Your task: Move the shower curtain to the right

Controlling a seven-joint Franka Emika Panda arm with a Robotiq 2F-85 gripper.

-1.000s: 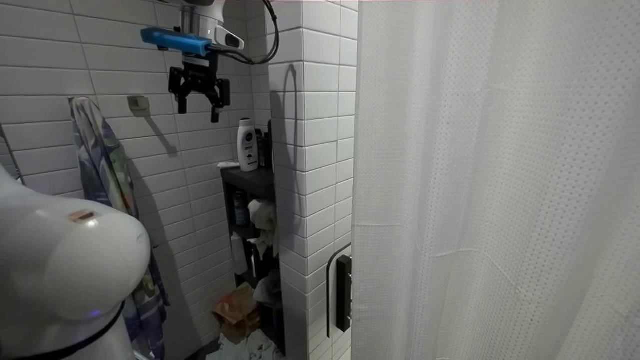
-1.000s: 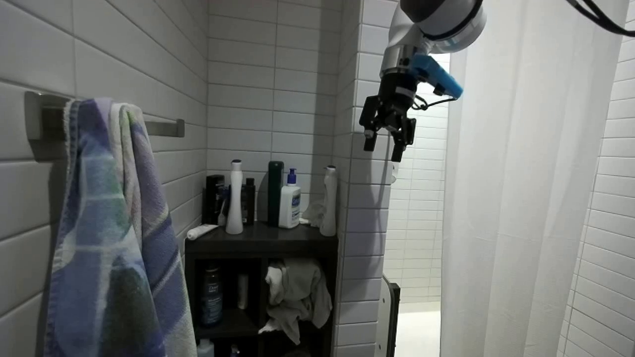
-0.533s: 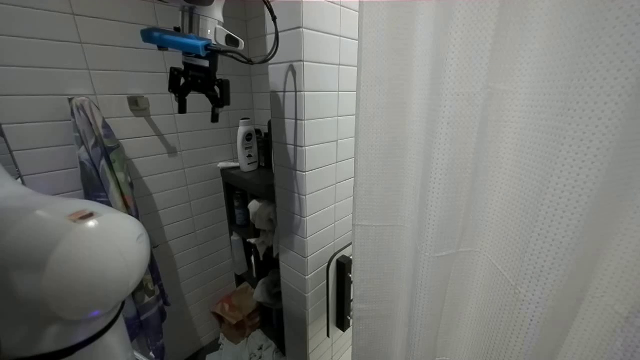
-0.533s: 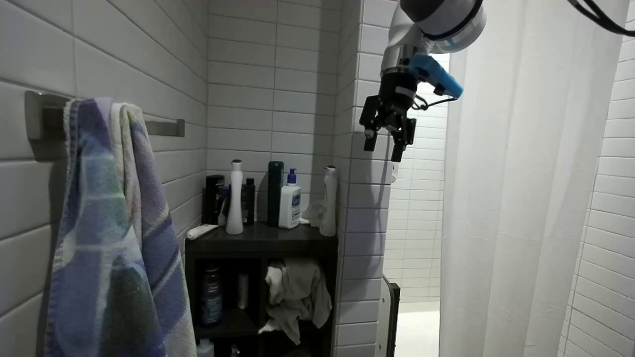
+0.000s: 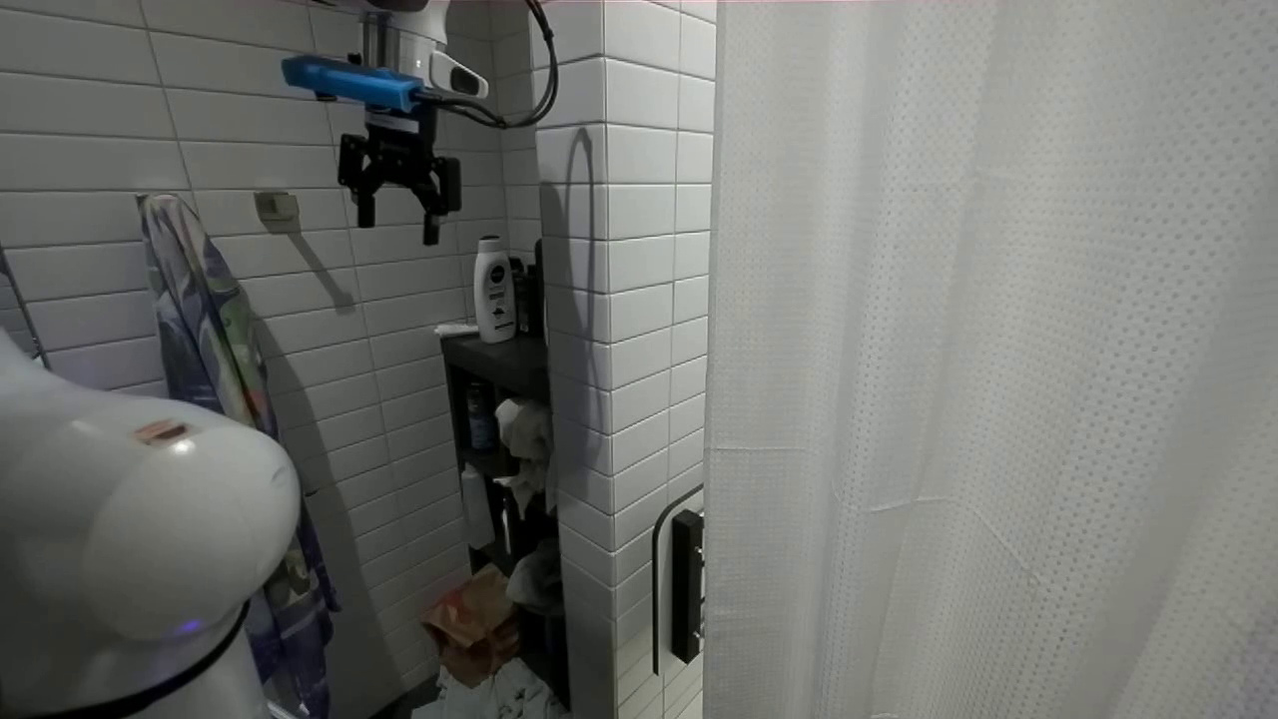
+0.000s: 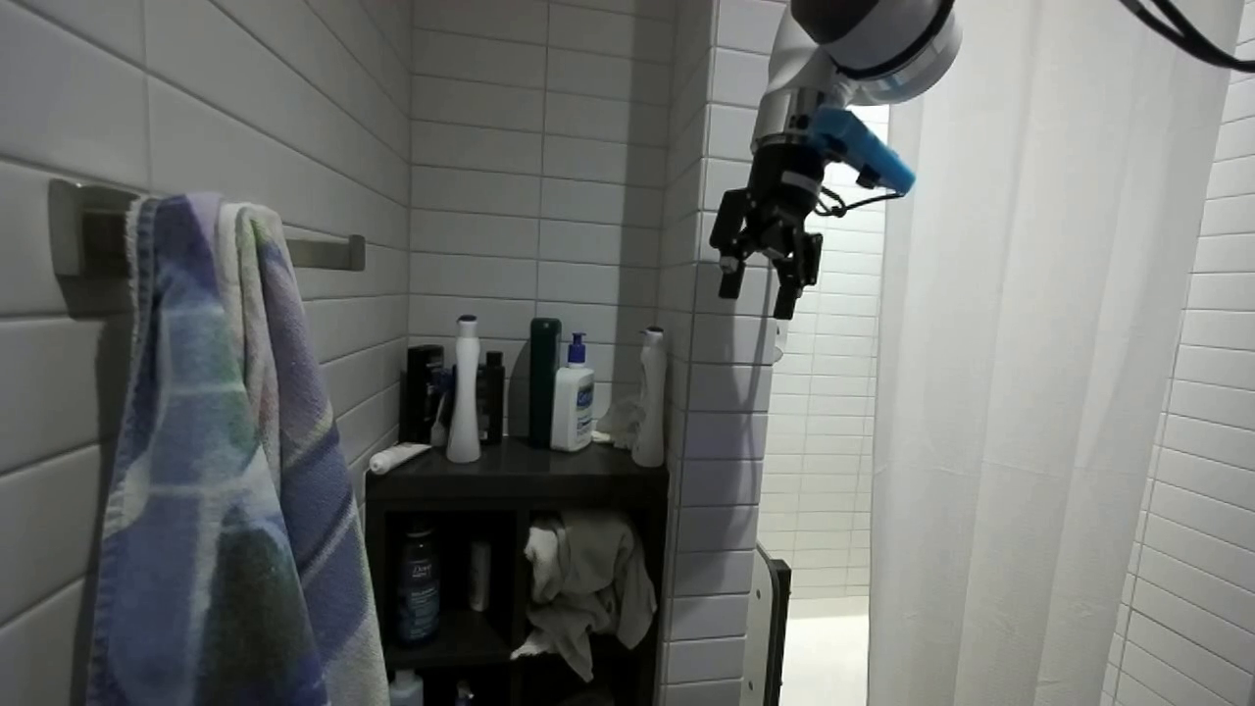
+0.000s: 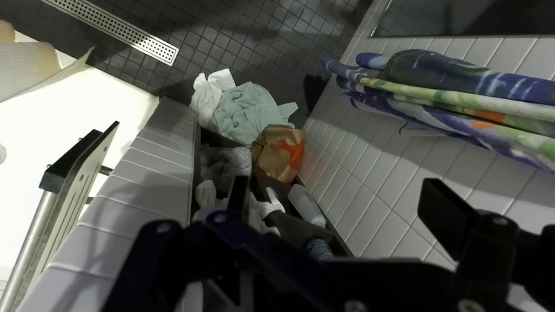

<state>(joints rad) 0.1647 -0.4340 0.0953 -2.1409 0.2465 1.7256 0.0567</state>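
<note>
The white shower curtain [image 5: 958,359] hangs in soft folds over the right side of an exterior view; it also hangs at the right of an exterior view [image 6: 1029,392], with a lit gap left of its free edge. In the wrist view, what looks like its lower part [image 7: 26,65] shows at the far left. My black gripper [image 5: 398,231] is open and empty, pointing down, high up and left of the curtain, apart from it. It hangs before the tiled pillar in an exterior view [image 6: 757,304]. In the wrist view its fingers [image 7: 336,190] stand wide apart with nothing between them.
A tiled pillar [image 5: 639,300] stands between gripper and curtain. A dark shelf [image 6: 520,476] with bottles and cloths stands beside the pillar. A towel [image 6: 235,471] hangs on the wall. A black-edged folding seat or panel [image 5: 686,584] is fixed near the curtain's edge.
The curtain's free edge sways very slightly. The arm and the open gripper have not visibly moved.
</note>
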